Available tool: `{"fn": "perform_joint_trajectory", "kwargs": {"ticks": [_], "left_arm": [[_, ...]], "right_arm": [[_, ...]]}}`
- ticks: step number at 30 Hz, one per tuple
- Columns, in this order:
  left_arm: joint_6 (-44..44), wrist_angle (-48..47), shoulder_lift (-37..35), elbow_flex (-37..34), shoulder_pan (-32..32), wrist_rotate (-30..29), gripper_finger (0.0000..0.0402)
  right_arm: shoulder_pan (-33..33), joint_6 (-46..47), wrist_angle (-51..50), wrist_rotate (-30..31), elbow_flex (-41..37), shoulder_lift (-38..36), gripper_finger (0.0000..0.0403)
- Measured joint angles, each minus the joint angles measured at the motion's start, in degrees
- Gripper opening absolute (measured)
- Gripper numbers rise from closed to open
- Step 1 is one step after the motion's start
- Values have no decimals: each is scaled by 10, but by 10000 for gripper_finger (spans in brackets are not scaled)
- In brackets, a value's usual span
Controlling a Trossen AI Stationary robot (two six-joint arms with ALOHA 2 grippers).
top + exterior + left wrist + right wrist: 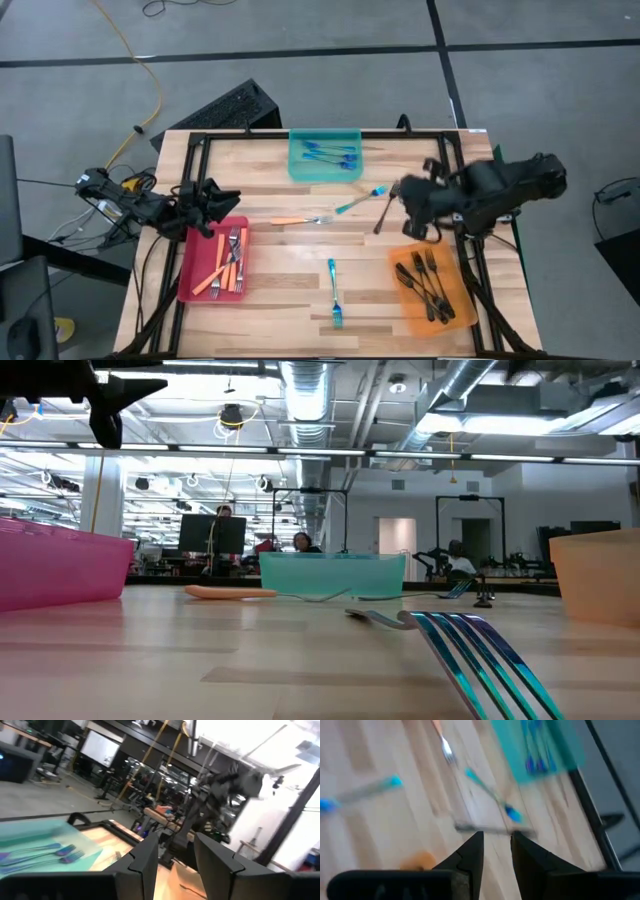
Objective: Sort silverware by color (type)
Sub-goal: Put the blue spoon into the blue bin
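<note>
Right gripper jaws narrowly parted around nothing visible, above a dark fork beside the orange tray, left gripper jaws slightly apart, empty, over the red tray, loose blue forks and an orange fork left of the orange tray

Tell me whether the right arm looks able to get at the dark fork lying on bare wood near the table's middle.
Probably yes. The right claw hovers beside the dark fork, jaws parted in the wrist view, and nothing lies over it. The blue fork lies close, so it may get nudged.
</note>
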Motion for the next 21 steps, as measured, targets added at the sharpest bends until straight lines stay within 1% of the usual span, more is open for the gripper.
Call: {"fn": "perform_joint_trajectory", "kwargs": {"ticks": [2, 5, 7, 9, 12, 15, 18, 21], "left_arm": [[0, -6, 0, 0, 0, -18, 112], [0, -8, 0, 0, 0, -48, 112], [5, -7, 0, 0, 0, -67, 113], [6, -7, 0, 0, 0, -84, 113], [6, -18, 0, 0, 0, -102, 113], [0, -43, 0, 0, 0, -115, 113], [-19, -67, 0, 0, 0, -122, 113], [-38, -89, 0, 0, 0, -127, 113]], "right_arm": [[-2, -4, 36, 2, -87, -25, 127], [-25, -55, 162, 1, -202, -49, 147], [-49, -111, 254, -23, -263, -57, 165], [-82, -172, 326, -63, -304, -56, 184], [-135, -276, 403, -110, -338, -35, 210], [-193, -374, 449, -126, -351, -2, 227], [-250, -467, 479, -161, -351, 39, 229], [-298, -535, 519, -207, -351, 89, 223]]}}
